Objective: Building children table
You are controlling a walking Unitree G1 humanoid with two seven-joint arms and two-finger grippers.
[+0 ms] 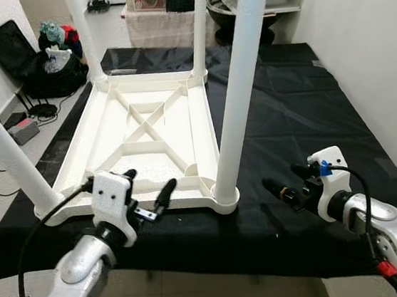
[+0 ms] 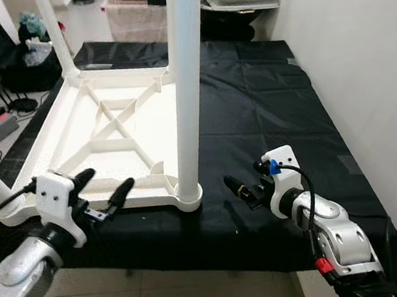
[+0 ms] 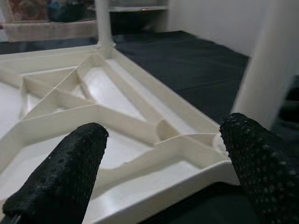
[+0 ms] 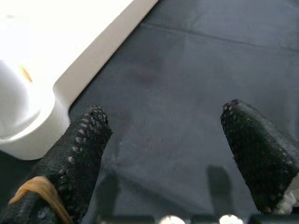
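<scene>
White plastic children's table is laid upside down on black cloth, legs up. Left gripper is held open, fingers over its near rim. Right gripper is spread open beside near-right leg, nothing gripped.

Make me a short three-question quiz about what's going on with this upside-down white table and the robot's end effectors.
1. True or false: the white table lies upside down on the black cloth.
2. How many legs stand fitted in its corners?
A) two B) four
3. Which end effector hovers over the table's near edge?

Key
1. True.
2. B: four, including the near right leg.
3. The left end effector, fingers open; the right end effector, also open, is over bare cloth.
</scene>
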